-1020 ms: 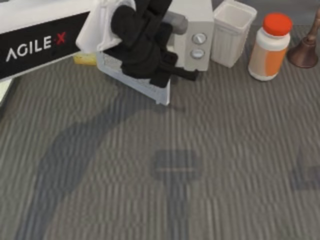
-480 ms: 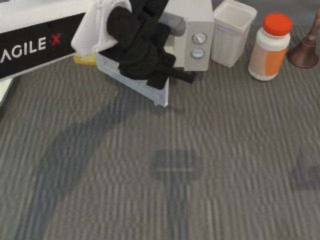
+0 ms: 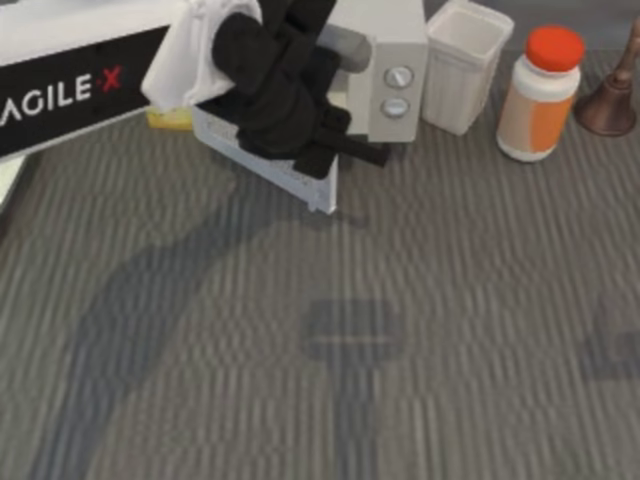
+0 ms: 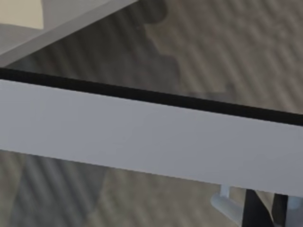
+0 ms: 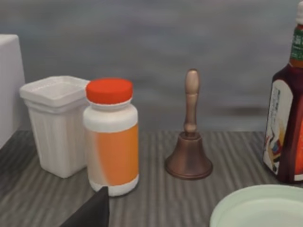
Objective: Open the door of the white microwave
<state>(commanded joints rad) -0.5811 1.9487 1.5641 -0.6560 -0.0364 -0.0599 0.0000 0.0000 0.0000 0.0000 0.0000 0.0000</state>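
Barely budged since a second ago: left claw (image 3: 345, 150) only nudged a touch leftward, parked at the free edge of the door (image 3: 270, 165). Can't tell if clenched or released. Door swung well out from the white microwave (image 3: 385, 70) at the surface's (image 3: 300, 380) far side, left of a white tub (image 3: 465, 62). Right arm off-screen from above.

The microwave (image 3: 385, 45) looks like smooth matt off-white plastic, with two metallic grey knobs (image 3: 398, 77). The worktop (image 3: 450, 320) has a ribbed grey surface, like cloth. The bell (image 5: 188, 156) looks like brushed bronze metal. The bottle (image 5: 112, 142) and tub (image 5: 57, 127) look like plastic.
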